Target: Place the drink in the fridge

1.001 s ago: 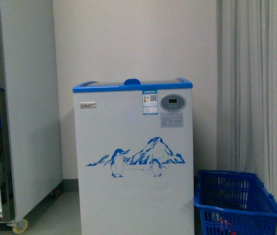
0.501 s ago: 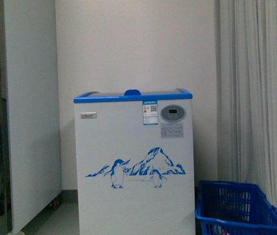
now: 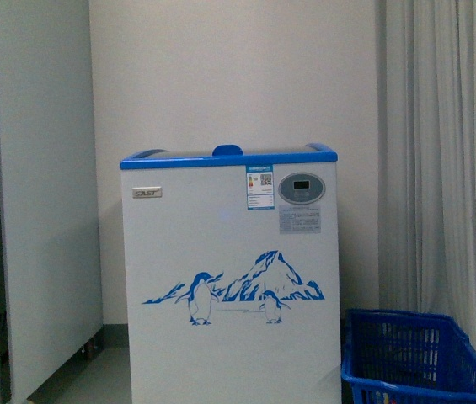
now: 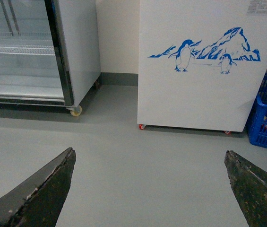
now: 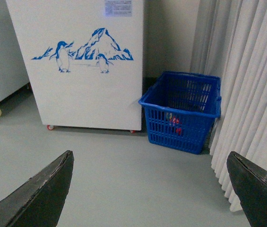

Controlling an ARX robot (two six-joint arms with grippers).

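Gaping empty, left pincer (image 4: 148, 152) and right pincer (image 5: 150, 154) face fridge (image 3: 229, 244); basket (image 5: 178, 108) perhaps holds the drink (image 5: 173, 122).

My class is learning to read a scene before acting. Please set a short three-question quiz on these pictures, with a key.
1. True or false: the left gripper and the right gripper are both open and empty.
2. Where does the blue basket stand? A) on the floor between the fridge and the curtain; B) on top of the fridge; C) in a gripper.
3. Fill in: the print on the fridge's front shows penguins and a ____.
Key: 1 true; 2 A; 3 mountain.
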